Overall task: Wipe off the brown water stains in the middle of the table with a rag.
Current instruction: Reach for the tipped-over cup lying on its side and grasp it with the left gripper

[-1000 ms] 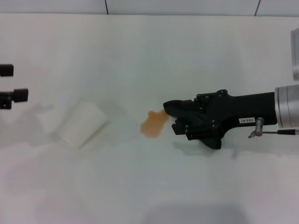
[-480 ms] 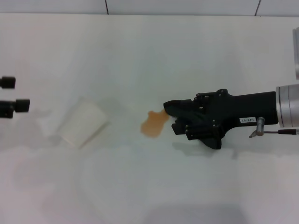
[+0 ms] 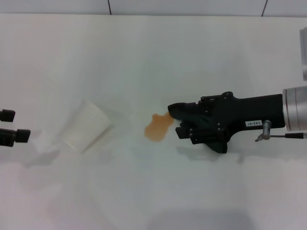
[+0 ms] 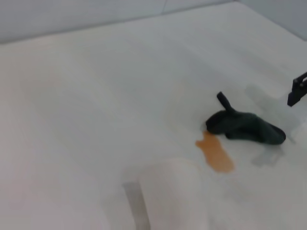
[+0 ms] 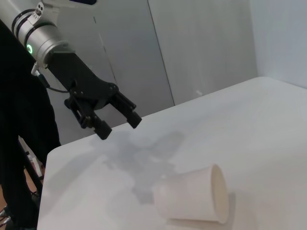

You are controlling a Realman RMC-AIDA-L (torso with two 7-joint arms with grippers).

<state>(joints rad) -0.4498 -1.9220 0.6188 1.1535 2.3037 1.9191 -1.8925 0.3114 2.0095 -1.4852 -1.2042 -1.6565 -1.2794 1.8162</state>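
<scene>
Left gripper point(image 3: 10, 126) has dropped lower along the left edge, fingers apart, empty | stain point(image 3: 158, 127) mid-table point(image 3: 153, 57) | rag point(image 4: 244, 127) touching stain's edge, under right gripper point(image 3: 180, 117), grip unclear | cup point(image 3: 86, 125) tipped, left of stain

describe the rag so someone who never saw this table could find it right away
On the white table, find the orange-brown stain near the middle. The rag lies right beside it, under the right end effector. It is a soft, lumpy black cloth, unlike the pale tipped-over cup on the stain's other side.
</scene>
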